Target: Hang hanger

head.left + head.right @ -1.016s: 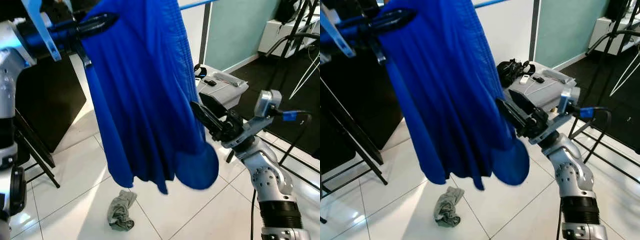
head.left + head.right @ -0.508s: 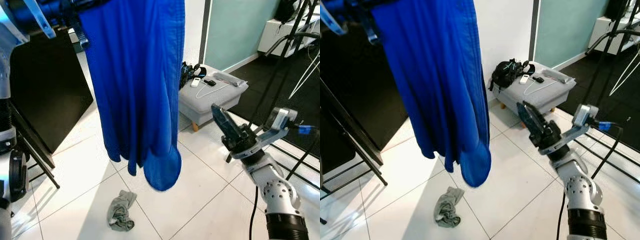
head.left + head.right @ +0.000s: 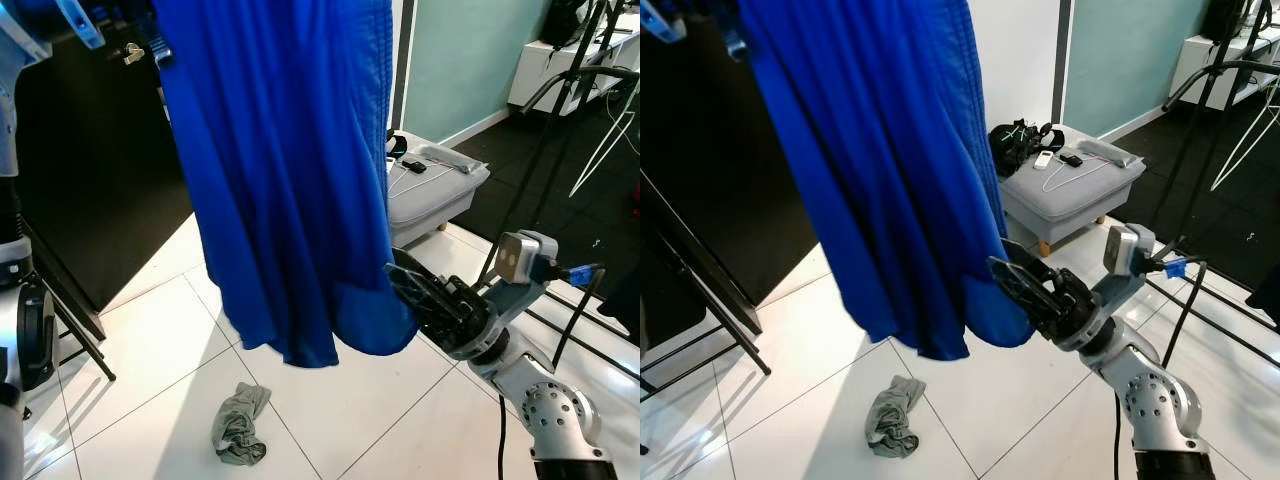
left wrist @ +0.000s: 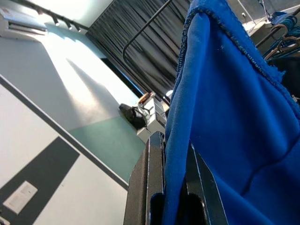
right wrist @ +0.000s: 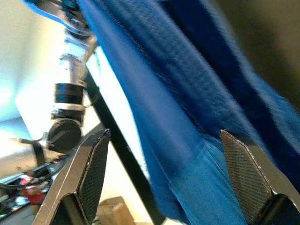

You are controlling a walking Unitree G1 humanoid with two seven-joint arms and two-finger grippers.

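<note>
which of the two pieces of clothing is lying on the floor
The small grey garment, crumpled on the white tiles. The other, the big blue garment, hangs in the air, pinched up high by the left hand, with the open right hand at its lower edge.

Blue garment [image 3: 285, 170]: woven cloth, matt, fine ribbed texture; stitched hem edge visible in left wrist view. Floor tiles [image 3: 150, 350]: glossy white, reflective, dark grout lines. Crumpled rag [image 3: 238, 424]: grey cloth, matt. Ottoman [image 3: 435, 190]: grey fabric upholstery, matt. Right gripper [image 5: 164, 173]: black plastic fingers, textured cross-hatched pads. Right arm [image 3: 550, 420]: silver metal, satin finish. Panel [image 3: 90, 170]: black, matt.
</note>
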